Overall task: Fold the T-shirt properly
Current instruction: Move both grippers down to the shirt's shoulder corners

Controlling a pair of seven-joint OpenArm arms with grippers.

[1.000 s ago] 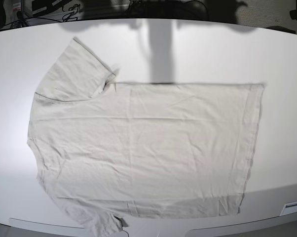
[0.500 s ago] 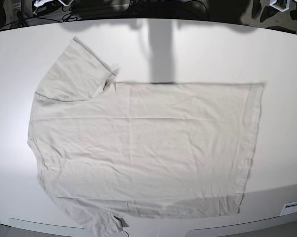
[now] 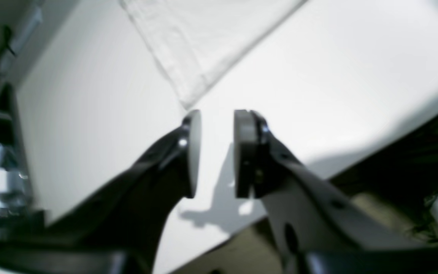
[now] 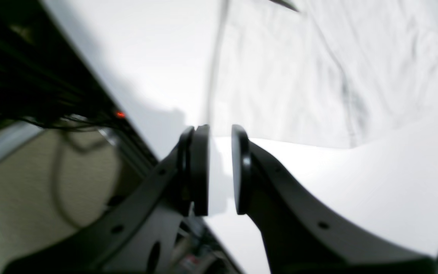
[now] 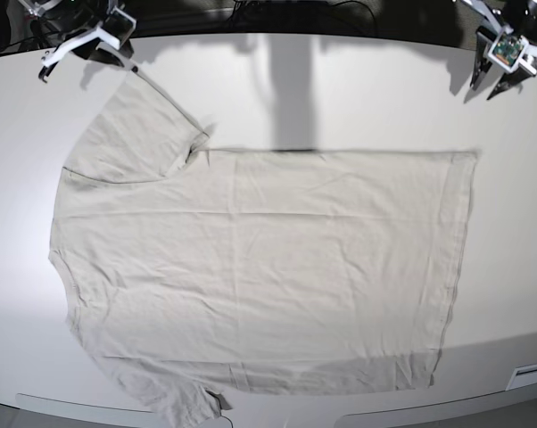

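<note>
While the T-shirt (image 5: 251,267) lies flat across the middle of the white table (image 5: 384,89) in the base view, its neck end points to the left of the frame and its hem runs down the right side. 1 sleeve (image 5: 135,125) spreads toward the upper left of the frame; the other sleeve (image 5: 175,401) hangs at the table's lower edge, bottom left. The cloth is pale beige and lightly creased, with a dark shadow band falling on the table above its top edge. Both arms sit at the top corners of the base view, apart from the shirt's body. The right gripper (image 5: 86,49) shows in the upper left corner, just beside the tip of the upper sleeve; whether it touches the cloth cannot be told. In the right wrist view its jaws stand slightly apart with nothing between them (image 4: 219,169), and the sleeve edge lies on the table beyond them. The left gripper (image 5: 499,76) shows in the upper right corner, over bare table and well apart from the hem corner. In the left wrist view its jaws stand parted and empty (image 3: 215,152), with the hem corner (image 3: 188,97) of the shirt just above the fingertips in that frame.
</note>
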